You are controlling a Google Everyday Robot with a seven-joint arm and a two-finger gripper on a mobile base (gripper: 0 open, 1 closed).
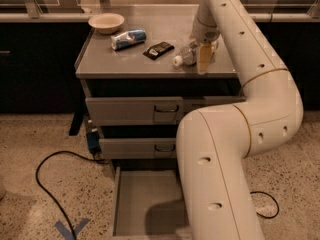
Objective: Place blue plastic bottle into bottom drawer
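The blue plastic bottle (186,57) lies on its side on the grey cabinet top (100,59), with its white cap pointing left. My gripper (202,59) reaches down from the white arm and sits right over the bottle's body, at its right end. The bottom drawer (140,199) is pulled open at floor level below the cabinet; its flat grey floor is bare where it shows. My arm's lower link covers the drawer's right part.
A white bowl (106,22), a blue and silver can (128,38) and a dark packet (158,50) lie on the cabinet top left of the bottle. Two upper drawers (135,110) are shut. A black cable (45,184) and blue tape (71,229) lie on the floor.
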